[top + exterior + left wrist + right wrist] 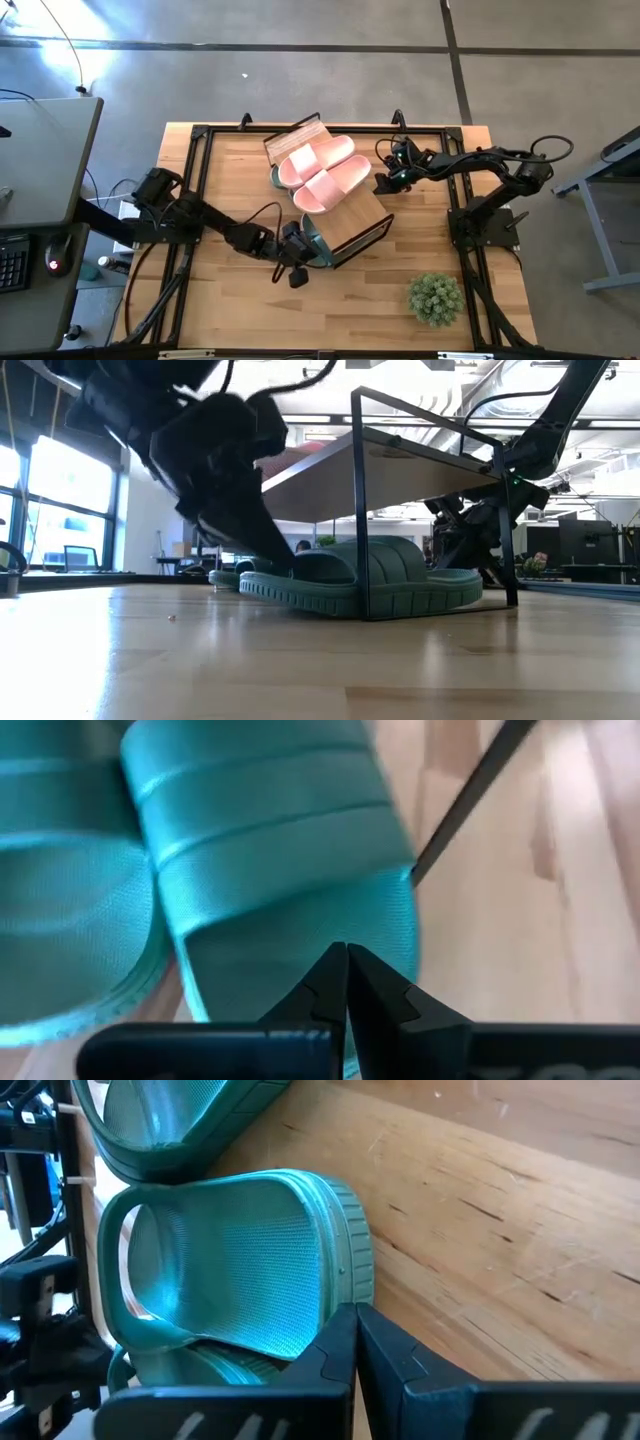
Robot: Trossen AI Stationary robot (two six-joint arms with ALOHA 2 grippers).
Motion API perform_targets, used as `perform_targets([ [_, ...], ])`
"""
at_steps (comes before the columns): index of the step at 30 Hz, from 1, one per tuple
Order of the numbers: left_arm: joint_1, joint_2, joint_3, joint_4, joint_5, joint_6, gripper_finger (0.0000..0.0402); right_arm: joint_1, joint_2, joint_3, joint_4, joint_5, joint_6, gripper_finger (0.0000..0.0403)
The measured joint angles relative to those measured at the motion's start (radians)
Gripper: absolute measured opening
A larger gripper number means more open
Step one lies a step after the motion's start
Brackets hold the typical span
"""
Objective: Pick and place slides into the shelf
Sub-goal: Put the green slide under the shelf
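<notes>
The shelf (pixel 352 215), a light wood plank on a thin black frame, stands aslant at mid-table. Two pink slides (pixel 318 158) (pixel 335 184) lie on its top. Green slides lie on the table under it: one at the near-left end (pixel 370 585), one behind it (pixel 228 574), and two in the right wrist view (pixel 240 1270) (pixel 170 1120). My left gripper (pixel 300 248) is shut at the near-left end. My right gripper (pixel 384 184) is shut at the shelf's far-right side. My left gripper has its shut fingertips (pixel 347 960) at the toe part of the green slide's footbed (pixel 300 935), in front of the ribbed strap. The fingers slant down from the table's near-left. The slide lies flat on the table, partly under the shelf, beside a black frame bar (pixel 470 800). My right gripper has its shut fingertips (pixel 355 1325) at the heel-end rim (pixel 345 1275) of a green slide, slanting down from the table's right. Whether they touch the rim I cannot tell. The slide lies under the shelf, its strap end away from the fingers.
A small potted plant (pixel 435 297) stands at the near right of the table. A black rail frame (pixel 195 200) runs round the tabletop. Bare wood lies at the table's left and near side. A desk with a keyboard (pixel 12 262) stands off the left edge.
</notes>
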Motion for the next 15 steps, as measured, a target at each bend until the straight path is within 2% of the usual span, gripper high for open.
perform_targets([
  [3, -0.006, -0.024, 0.007, -0.022, 0.001, 0.023, 0.0000, 0.000, 0.000, 0.000, -0.005, 0.000, -0.005, 0.0000],
  [8, -0.043, -0.092, 0.007, -0.161, 0.007, 0.056, 0.0000, 0.000, 0.000, 0.000, -0.008, 0.002, -0.014, 0.0000],
  [13, -0.085, -0.094, 0.006, -0.215, 0.017, 0.117, 0.0000, 0.000, 0.000, 0.000, -0.008, 0.003, -0.019, 0.0000],
  [15, -0.084, -0.072, 0.008, -0.206, 0.059, 0.105, 0.0000, 0.000, 0.000, 0.000, -0.009, 0.003, -0.019, 0.0000],
])
